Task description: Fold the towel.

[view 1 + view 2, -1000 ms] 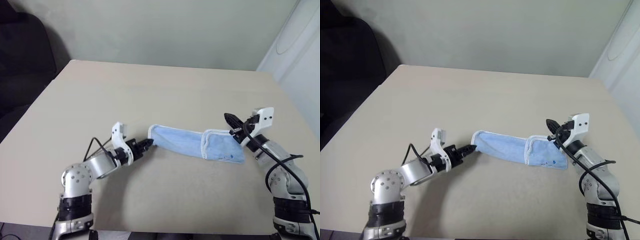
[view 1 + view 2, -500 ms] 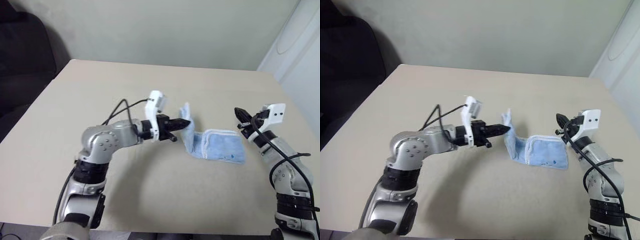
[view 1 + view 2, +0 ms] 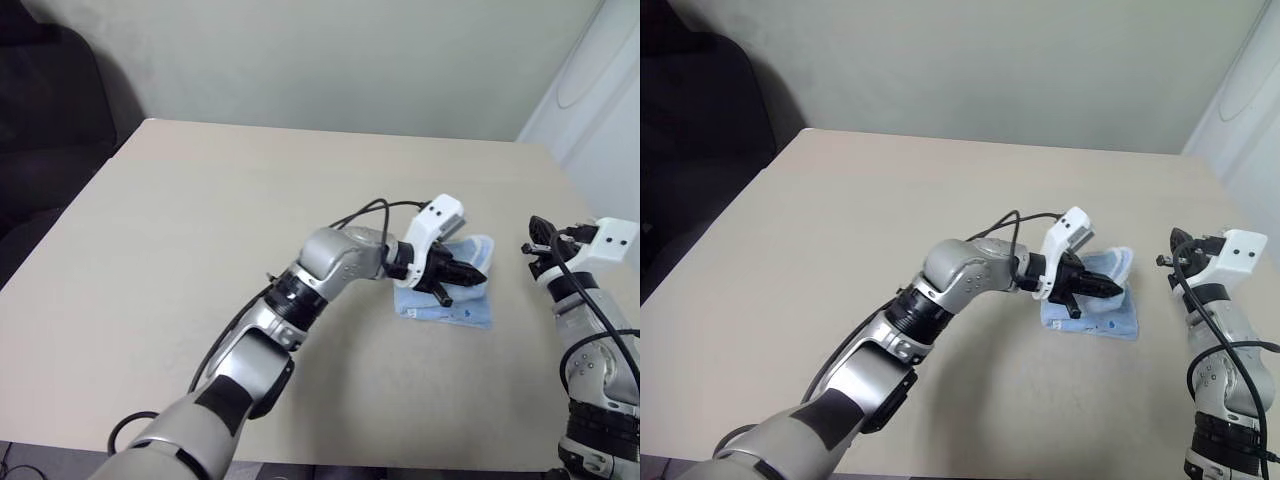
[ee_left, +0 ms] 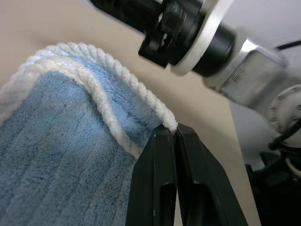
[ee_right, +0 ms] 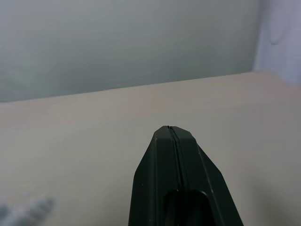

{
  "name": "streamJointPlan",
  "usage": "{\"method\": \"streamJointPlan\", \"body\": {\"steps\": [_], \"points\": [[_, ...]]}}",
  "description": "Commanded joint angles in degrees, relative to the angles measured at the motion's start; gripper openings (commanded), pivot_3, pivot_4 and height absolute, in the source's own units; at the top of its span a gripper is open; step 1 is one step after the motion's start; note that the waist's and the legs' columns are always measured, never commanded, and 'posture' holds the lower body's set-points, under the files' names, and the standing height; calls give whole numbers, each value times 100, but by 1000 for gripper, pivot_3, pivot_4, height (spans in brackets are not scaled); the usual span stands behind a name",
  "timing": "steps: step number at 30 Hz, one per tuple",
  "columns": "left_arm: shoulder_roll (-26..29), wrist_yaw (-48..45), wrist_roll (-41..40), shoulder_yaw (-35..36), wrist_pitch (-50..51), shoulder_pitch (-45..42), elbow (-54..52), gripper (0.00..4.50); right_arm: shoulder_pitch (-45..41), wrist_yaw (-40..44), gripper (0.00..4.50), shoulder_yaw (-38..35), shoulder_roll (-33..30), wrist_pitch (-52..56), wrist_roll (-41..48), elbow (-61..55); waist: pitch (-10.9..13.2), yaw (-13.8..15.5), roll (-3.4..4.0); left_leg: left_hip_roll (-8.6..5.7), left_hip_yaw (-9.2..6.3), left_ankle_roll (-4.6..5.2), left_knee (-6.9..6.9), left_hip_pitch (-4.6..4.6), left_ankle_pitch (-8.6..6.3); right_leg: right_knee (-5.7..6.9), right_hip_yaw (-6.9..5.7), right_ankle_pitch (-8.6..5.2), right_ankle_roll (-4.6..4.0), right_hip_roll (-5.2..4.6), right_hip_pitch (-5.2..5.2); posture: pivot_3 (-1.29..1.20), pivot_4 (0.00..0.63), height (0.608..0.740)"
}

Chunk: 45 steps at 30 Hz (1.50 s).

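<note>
While our left claw [image 3: 470, 274] pinches the towel [image 3: 455, 305] edge over the folded stack on the counter [image 3: 250, 220], our right claw [image 3: 532, 250] hovers shut and empty beside it; we judge only release and flattening remain.

A beige worktop [image 3: 200, 220] with a smooth, matte surface spans the scene. Behind it rises a plain pale wall [image 3: 330, 60]. A dark upholstered chair [image 3: 45, 120] stands off its far left corner, and a white panel [image 3: 600, 90] stands at the right.
</note>
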Motion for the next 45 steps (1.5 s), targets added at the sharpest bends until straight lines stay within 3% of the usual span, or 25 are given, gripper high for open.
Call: {"method": "streamJointPlan", "body": {"steps": [1, 5, 17, 19, 22, 26, 35, 36, 45], "points": [[-361, -240, 539, -160, -481, -171, 555, 74, 137, -187, 0, -197, 46, -128, 33, -450, 4, -1, -1, 0, 2, 3, 0, -2, -2, -1, 2, -3, 6, 0, 5, 0, 150, 740], [-675, -359, 845, -20, -660, -163, 1009, 74, 269, -270, 0, -193, 87, -118, 36, -599, 11, -5, 5, -1, 11, 11, 2, -3, -1, -8, 8, -22, 34, -2, 5, 0, 150, 740], [-978, -313, 658, 1140, -517, -96, 1059, 4268, 93, -219, 0, 56, 9, 8, 17, -531, 12, -4, 15, -2, 21, 33, 5, -3, 10, -15, 13, -18, 56, -4, 9, 0, 150, 740], [-827, -335, 515, 1400, -523, 26, 731, 4458, 104, -138, 0, 139, -68, 122, 54, -578, 11, -4, 18, -2, 21, 34, 5, -4, 10, -15, 13, -17, 57, -4, 9, 0, 150, 740], [-110, -504, 550, 1780, -1034, 543, 108, 4458, 444, 330, 0, 570, -376, 451, 55, -894, 6, -9, 26, -1, 25, 38, 4, -4, 13, -15, 13, -15, 60, -3, 9, 0, 150, 740], [550, -605, 971, 1812, -1811, 1041, 51, 3560, 677, 631, 0, 723, -482, 647, 284, -1128, 0, -80, 39, 14, 25, 44, -5, 16, 9, 0, 9, -17, 58, 11, 35, 0, 150, 740], [576, -874, 1232, 1462, -2376, 1609, -404, 210, 833, 1011, 0, 1228, -545, 995, 386, -1336, -2, 46, 37, -17, 6, 39, 32, -48, 21, -21, 18, -14, 51, -6, 10, 0, 150, 740], [554, -870, 1367, 1311, -2479, 1631, -386, 27, 826, 971, 0, 1262, -527, 1002, 338, -1290, -2, 49, 37, -16, 5, 40, 33, -52, 22, -23, 18, -13, 50, -7, 8, 0, 150, 740], [-73, -408, 2266, 778, -3039, 1410, 1041, 27, 1238, 924, 0, 1534, -443, 937, -104, -760, -1, 42, 36, -4, 13, 36, 36, -62, 23, -19, 8, -7, 43, -10, 2, 0, 150, 740]]}}
